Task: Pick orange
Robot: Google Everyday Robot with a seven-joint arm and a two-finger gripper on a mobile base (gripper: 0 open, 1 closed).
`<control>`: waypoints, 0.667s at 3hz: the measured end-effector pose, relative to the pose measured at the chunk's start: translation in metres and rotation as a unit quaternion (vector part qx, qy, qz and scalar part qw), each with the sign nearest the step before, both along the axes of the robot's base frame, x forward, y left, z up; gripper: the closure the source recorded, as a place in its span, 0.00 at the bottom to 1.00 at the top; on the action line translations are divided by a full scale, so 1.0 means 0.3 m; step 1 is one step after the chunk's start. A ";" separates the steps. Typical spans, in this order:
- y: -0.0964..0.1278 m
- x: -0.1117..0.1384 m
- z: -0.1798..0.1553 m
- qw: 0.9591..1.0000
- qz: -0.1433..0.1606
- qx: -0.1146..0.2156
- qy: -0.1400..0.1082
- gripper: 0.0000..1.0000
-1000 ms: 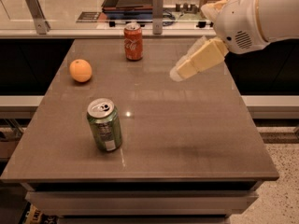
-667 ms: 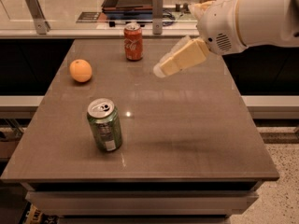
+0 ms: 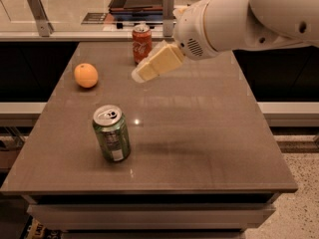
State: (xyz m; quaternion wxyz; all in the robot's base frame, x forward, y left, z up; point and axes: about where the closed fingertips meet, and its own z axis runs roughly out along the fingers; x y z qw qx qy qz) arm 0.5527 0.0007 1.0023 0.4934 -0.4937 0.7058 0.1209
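The orange (image 3: 86, 75) is a small round fruit resting on the left side of the brown table (image 3: 199, 133), towards the back. My gripper (image 3: 142, 73) hangs above the table's back middle, to the right of the orange and well apart from it, just in front of the red cola can (image 3: 142, 42). It points left and down from the white arm (image 3: 239, 19) that reaches in from the upper right. It holds nothing that I can see.
A green soda can (image 3: 111, 133) stands upright on the front left of the table. The red cola can stands at the back edge. Behind the table runs a counter (image 3: 65, 19) with a dark tray and metal brackets.
The arm and gripper have swung left across the back of the table, closer to the orange and the cola can. The orange and both cans have not moved.
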 end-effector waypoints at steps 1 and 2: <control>0.008 -0.016 0.023 1.000 0.010 0.012 -0.008 0.00; 0.013 -0.034 0.048 0.999 0.024 0.034 -0.013 0.00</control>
